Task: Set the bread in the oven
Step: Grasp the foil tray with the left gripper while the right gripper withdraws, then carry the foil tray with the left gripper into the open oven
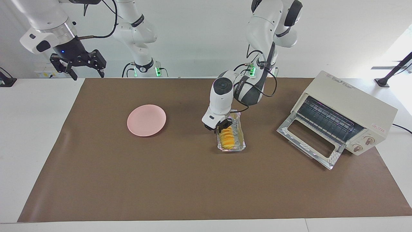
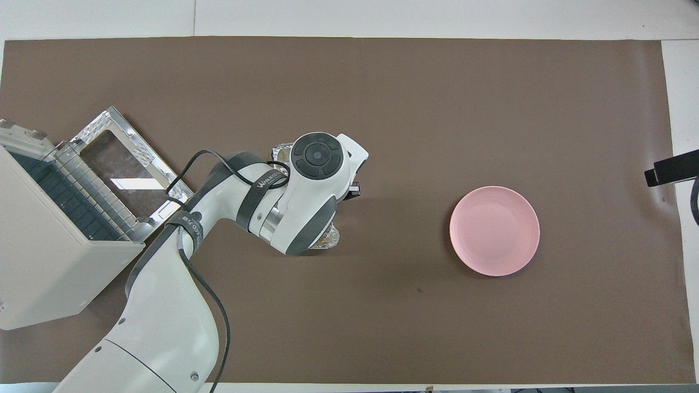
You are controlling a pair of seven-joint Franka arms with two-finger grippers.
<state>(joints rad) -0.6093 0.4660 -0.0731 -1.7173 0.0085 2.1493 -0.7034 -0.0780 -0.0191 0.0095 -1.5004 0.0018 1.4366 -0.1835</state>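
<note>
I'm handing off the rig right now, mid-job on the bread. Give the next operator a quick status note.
Left gripper: down at the bread, at the end nearer the robots; grasp not confirmed.
Right gripper: raised at the right arm's end of the table, waiting.
Bread: lying in the foil tray on the mat.
Oven: toward the left arm's end, door dropped open, rack visible.
Pink plate: bare, not involved.
Done: door open, left arm at the bread.
Left: grasp, lift, carry to the rack, release.

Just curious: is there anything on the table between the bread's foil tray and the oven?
No. Between the foil tray and the oven with its open door lies only bare brown mat, clearest in the facing view.
</note>
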